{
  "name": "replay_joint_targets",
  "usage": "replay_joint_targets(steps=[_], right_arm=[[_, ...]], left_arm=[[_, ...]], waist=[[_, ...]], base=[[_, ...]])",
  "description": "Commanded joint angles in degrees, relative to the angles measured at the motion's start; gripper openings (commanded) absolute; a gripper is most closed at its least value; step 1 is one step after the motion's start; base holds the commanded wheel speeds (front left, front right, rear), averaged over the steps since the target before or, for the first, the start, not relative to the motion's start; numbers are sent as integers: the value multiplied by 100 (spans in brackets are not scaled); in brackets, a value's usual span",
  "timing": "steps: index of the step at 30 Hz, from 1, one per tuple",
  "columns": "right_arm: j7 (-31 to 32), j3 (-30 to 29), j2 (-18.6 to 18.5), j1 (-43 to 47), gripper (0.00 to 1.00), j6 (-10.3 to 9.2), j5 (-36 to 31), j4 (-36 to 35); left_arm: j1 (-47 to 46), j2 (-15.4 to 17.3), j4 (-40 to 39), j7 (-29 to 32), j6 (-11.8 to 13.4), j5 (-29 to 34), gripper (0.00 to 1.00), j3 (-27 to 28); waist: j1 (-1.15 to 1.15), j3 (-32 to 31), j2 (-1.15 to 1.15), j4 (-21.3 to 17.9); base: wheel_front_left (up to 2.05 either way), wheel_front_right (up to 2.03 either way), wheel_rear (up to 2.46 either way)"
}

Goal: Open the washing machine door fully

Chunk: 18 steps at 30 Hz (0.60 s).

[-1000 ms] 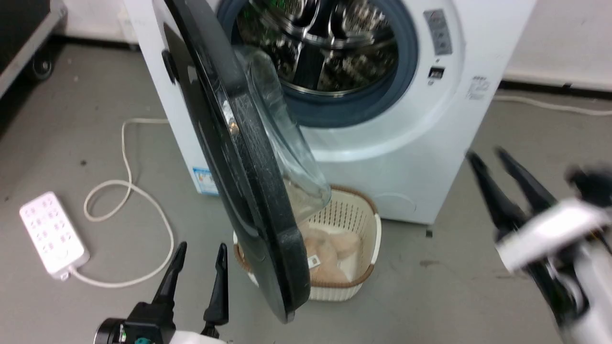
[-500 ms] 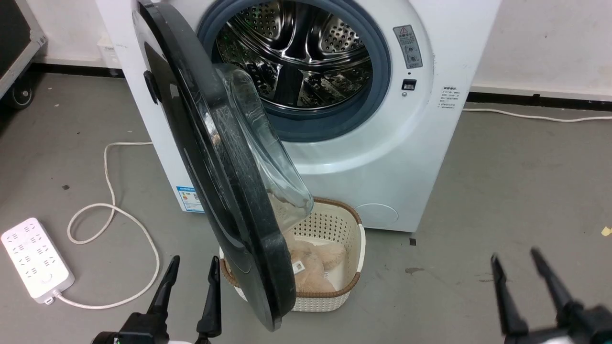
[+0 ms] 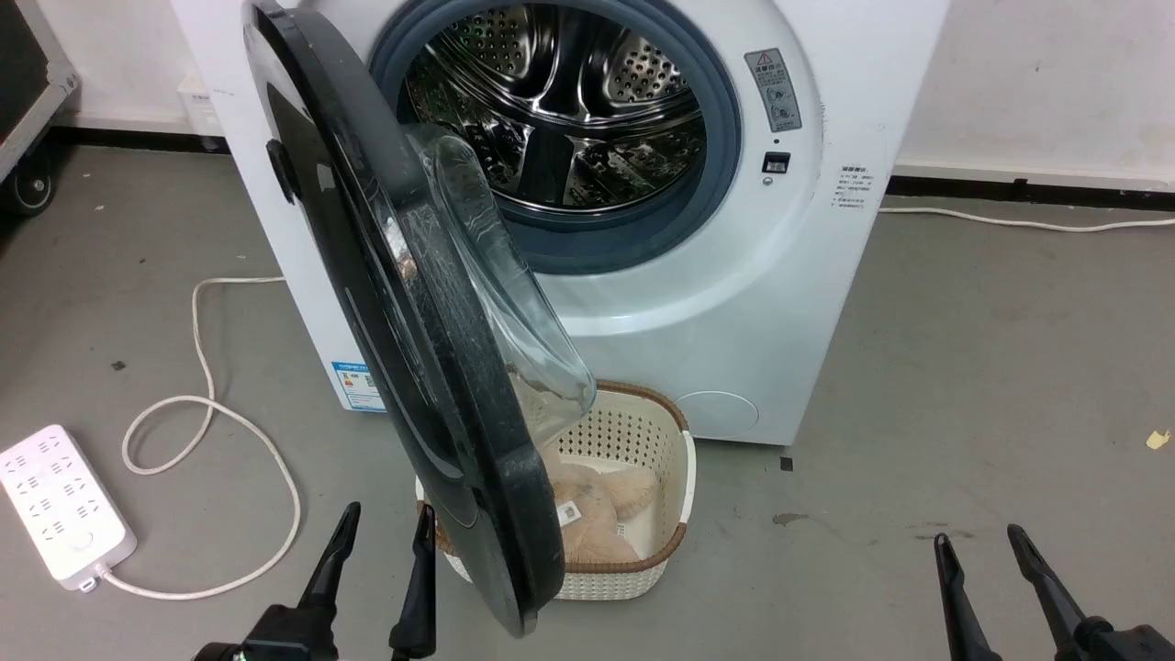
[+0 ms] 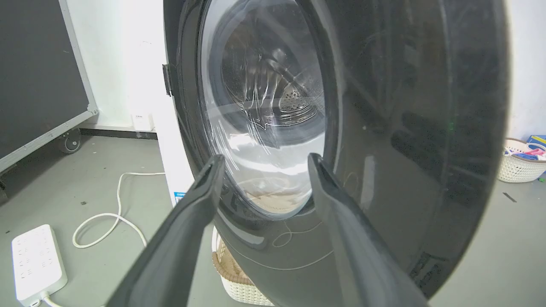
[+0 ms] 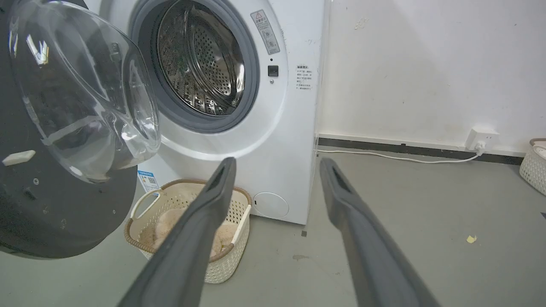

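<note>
I find a grey concrete floor (image 3: pixel 964 367) under a white wall (image 3: pixel 1010 83). The washing machine (image 3: pixel 734 303) stands against the wall, with a cream basket (image 3: pixel 684 477) at its foot and a power strip (image 3: pixel 55 500) to the left. Open floor runs to the right. The washing machine door (image 3: pixel 353 275) stands swung out, edge-on to me. Its lower rim is just beside my left gripper (image 3: pixel 388 509), whose jaws are spread and empty. The right gripper (image 3: pixel 978 535), also spread and empty, is well apart from the door.

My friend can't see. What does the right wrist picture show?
The washing machine door hangs open at the left, beside the white washing machine and its steel drum. A cream basket sits on the floor below, past the open right gripper.
</note>
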Motion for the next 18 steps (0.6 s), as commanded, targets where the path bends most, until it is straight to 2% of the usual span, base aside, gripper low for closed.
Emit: replay_joint_targets(steps=[1,2,5,8,10,13,14,18], right_arm=[[-25,33,24,24,100,3,39,27],[-25,50,24,10,100,3,39,33],[-25,59,24,-14,100,3,61,39],[-25,23,24,-43,100,3,31,43],[-25,6,24,-47,100,3,25,44],[-26,-30,24,-51,100,3,18,52],[-26,-48,24,-49,100,3,11,52],[-26,-76,24,-47,100,3,4,54]], left_arm=[[28,4,-31,-32,-30,-56,15,-9],[23,4,-37,-32,-54,-61,0,-16],[11,4,-74,-32,-102,-48,0,-30],[-33,4,-314,-32,-44,-469,0,48],[-70,4,-406,-32,-19,-496,0,78],[-225,4,-795,-32,122,-593,0,214],[-375,4,-1139,-32,220,-774,0,311],[-666,4,-1696,-32,327,-873,0,398]], waist=[[0,-1,0,-4],[0,-2,0,-7],[0,-7,0,-10],[0,-17,0,-7],[0,-19,0,-2],[0,-44,0,17],[0,-66,0,33],[0,-105,0,55]], base=[[0,0,0],[0,0,0],[0,0,0],[0,0,0],[0,0,0],[0,0,0],[0,0,0],[0,0,0]])
